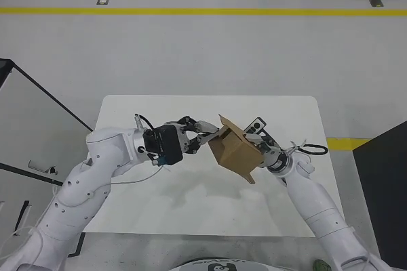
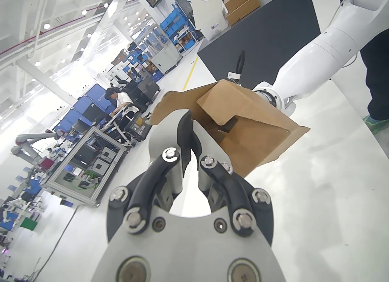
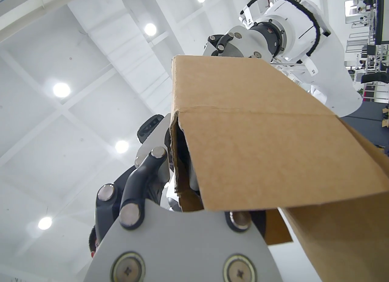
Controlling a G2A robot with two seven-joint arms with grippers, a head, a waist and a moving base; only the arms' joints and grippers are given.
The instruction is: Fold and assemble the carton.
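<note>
Left claw (image 2: 187, 120), right claw (image 1: 259, 139) (one carton (image 1: 234, 153))

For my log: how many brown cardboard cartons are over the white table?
1. The brown cardboard carton is above the white table, between the left end effector and the right end effector gripping it. None seems hidden.

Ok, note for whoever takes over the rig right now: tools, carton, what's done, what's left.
Right tool: shut on a wall of the carton, holding it above the table.
Left tool: shut at the carton's end flap; grip on it unclear.
Done: carton opened into a box shape.
Left: flaps stick out unfolded; fold them in and close the carton.
</note>
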